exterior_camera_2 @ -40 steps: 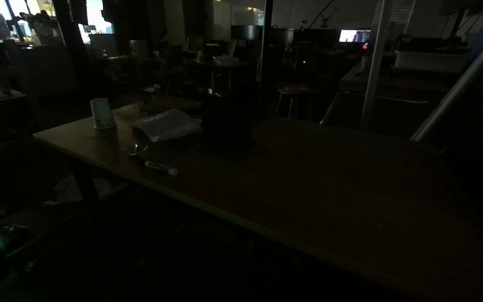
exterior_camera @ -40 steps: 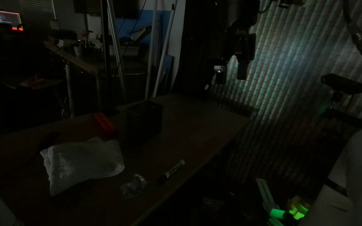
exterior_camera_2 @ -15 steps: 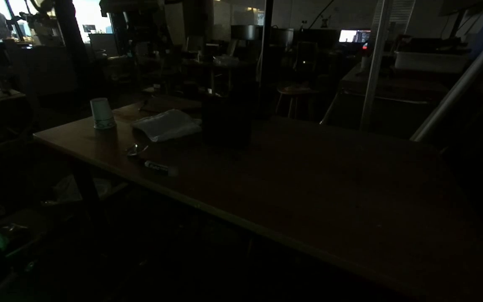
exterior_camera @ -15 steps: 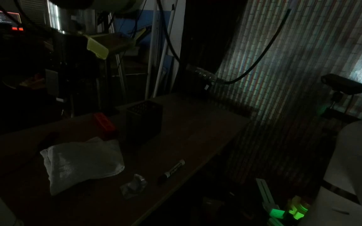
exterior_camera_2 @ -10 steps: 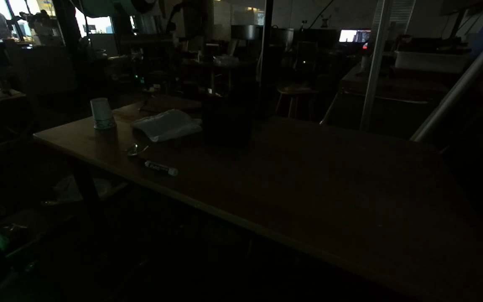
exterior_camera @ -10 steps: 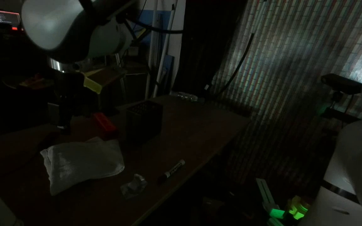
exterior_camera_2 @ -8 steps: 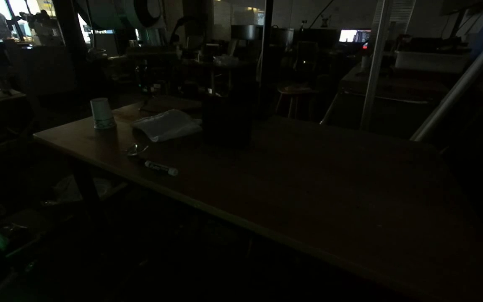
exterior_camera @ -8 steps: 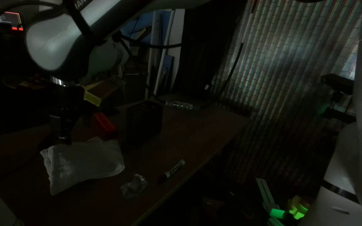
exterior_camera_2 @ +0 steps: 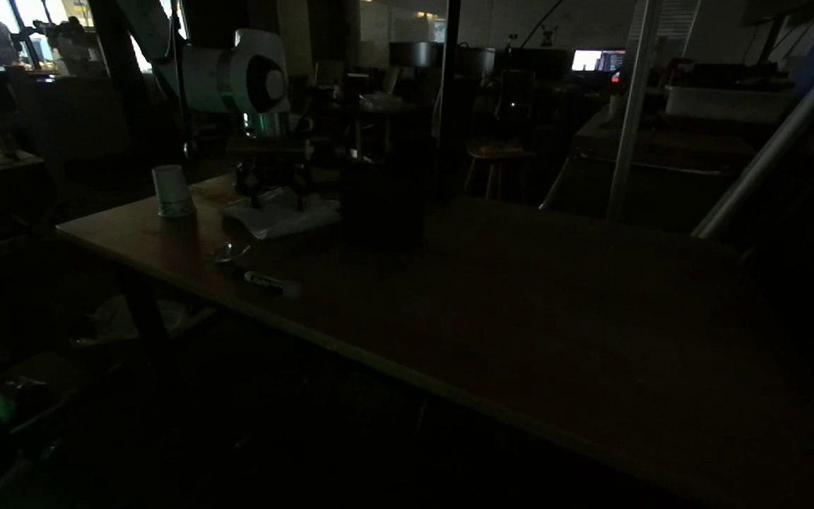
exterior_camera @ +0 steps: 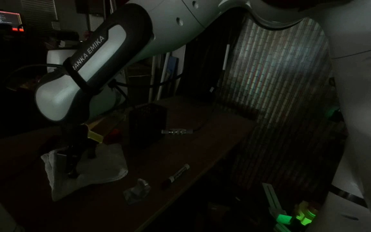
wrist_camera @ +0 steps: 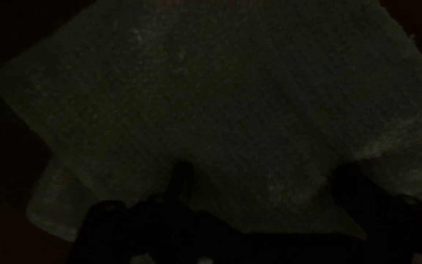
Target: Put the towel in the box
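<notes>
A folded pale towel (exterior_camera: 108, 166) lies on the table; it also shows in an exterior view (exterior_camera_2: 283, 225) and fills most of the wrist view (wrist_camera: 203, 91). My gripper (exterior_camera: 82, 166) points down over the towel, and it shows there too in an exterior view (exterior_camera_2: 278, 205). In the wrist view the fingers (wrist_camera: 264, 167) are wide apart with towel surface between and beyond them. The fingertips are at the towel; the dark hides whether they touch it. A dark box (exterior_camera: 147, 125) stands beside the towel, also in an exterior view (exterior_camera_2: 382, 208); its inside is too dark to see.
A red object (exterior_camera: 112, 137) lies behind the towel, partly hidden by the arm. A marker (exterior_camera: 179, 172) and a crumpled clear wrapper (exterior_camera: 137, 191) lie near the table edge (exterior_camera_2: 336, 346). A pale cup (exterior_camera_2: 174, 191) stands by the towel. My arm's cable connector (exterior_camera: 177, 131) hangs beside the box.
My arm has swung across from near the patterned wall to above the towel, then come straight down, bringing the gripper to the towel. The towel and box have not moved.
</notes>
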`<state>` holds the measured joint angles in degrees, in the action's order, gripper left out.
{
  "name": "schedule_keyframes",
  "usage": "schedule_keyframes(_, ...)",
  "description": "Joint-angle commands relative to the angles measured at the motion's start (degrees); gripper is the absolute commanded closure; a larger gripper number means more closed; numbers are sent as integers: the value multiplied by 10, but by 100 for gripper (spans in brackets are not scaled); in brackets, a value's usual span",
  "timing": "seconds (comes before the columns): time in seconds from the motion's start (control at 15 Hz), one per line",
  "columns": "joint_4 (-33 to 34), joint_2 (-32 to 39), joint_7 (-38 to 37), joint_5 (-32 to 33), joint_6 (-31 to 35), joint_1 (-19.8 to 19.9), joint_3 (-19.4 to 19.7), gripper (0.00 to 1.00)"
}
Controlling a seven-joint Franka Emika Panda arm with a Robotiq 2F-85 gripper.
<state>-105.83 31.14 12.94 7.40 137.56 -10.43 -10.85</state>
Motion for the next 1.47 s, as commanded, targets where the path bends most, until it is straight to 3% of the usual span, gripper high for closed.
schedule_keyframes(0.0, 6, 10, 12, -20, -4, 5, -10, 25)
schedule_keyframes(0.13, -8, -5, 8, -37, -6, 9, -16, 34)
schedule_keyframes(0.4, -33, -40, -1, -64, -20, 9, -20, 66)
schedule_keyframes(0.73, -76, -96, -6, -91, -33, 10, -22, 100)
schedule_keyframes(1.4, -160, -280, -55, -122, -73, 15, -3, 97)
